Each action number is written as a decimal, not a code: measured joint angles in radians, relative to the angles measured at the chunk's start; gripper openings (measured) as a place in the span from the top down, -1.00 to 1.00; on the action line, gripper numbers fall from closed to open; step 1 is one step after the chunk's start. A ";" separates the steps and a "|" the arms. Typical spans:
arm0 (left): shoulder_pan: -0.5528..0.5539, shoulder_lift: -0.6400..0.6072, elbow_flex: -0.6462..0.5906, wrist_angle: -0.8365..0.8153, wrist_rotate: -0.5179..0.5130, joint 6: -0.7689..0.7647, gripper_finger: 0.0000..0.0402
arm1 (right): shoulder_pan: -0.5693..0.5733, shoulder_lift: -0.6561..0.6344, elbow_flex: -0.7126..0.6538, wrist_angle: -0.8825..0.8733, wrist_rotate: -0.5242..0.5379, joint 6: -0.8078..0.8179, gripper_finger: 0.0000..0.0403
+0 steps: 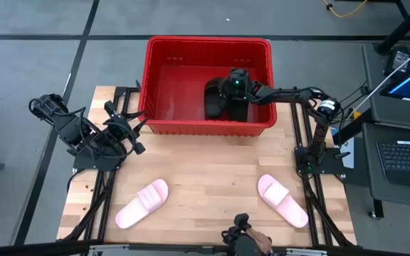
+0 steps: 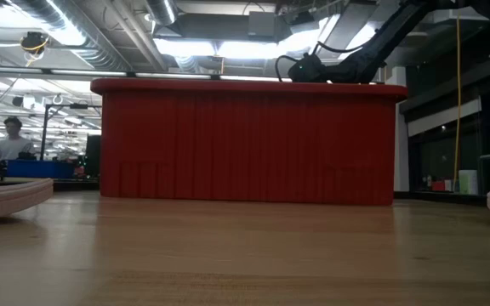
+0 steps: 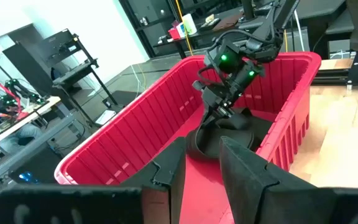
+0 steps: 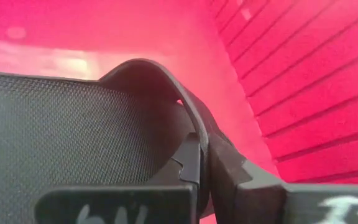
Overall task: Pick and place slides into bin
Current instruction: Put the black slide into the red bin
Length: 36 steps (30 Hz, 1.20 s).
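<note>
Here the right gripper (image 4: 202, 163) has its two dark fingers (image 4: 188, 163) pinched nearly together on the thin upper edge of the wide strap of a black slide (image 4: 73, 130), whose textured black surface fills the near field of the right wrist view. In the high view this gripper (image 1: 237, 87) reaches down inside the red bin (image 1: 164, 47), over its right half, where two black slides (image 1: 219, 99) lie close side by side on the bin floor; each is dark, open-toed and wide-strapped, with its long axis running roughly from the bin's far wall to its near wall. Which of the two the fingers hold cannot be told from above. The bin is a large rectangular red crate with ribbed walls, standing at the far edge of the wooden table (image 1: 212, 163). The left gripper (image 1: 135, 128) waits just outside the bin's near left corner, its fingers (image 3: 244, 174) moderately parted and holding nothing. On the near part of the table lie two pale pink slides, well apart: the left pink slide (image 1: 142, 203) has its long axis diagonal, one end toward the near left corner and the other toward the table's centre; the right pink slide (image 1: 282, 200) lies diagonally the other way, running toward the near right corner.
</note>
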 joint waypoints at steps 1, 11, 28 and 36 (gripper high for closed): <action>0.000 0.000 0.000 0.000 0.000 0.000 0.54 | -0.002 0.000 0.000 -0.008 -0.001 -0.005 0.92; 0.000 0.000 0.000 0.000 0.000 -0.012 0.54 | -0.028 0.000 0.000 -0.033 0.000 0.002 0.92; 0.000 0.000 0.000 0.001 0.000 -0.011 0.54 | -0.027 -0.001 0.002 -0.123 -0.035 -0.022 0.92; 0.000 0.000 0.000 0.003 0.000 -0.011 0.54 | -0.027 -0.001 0.002 -0.150 -0.059 -0.105 0.92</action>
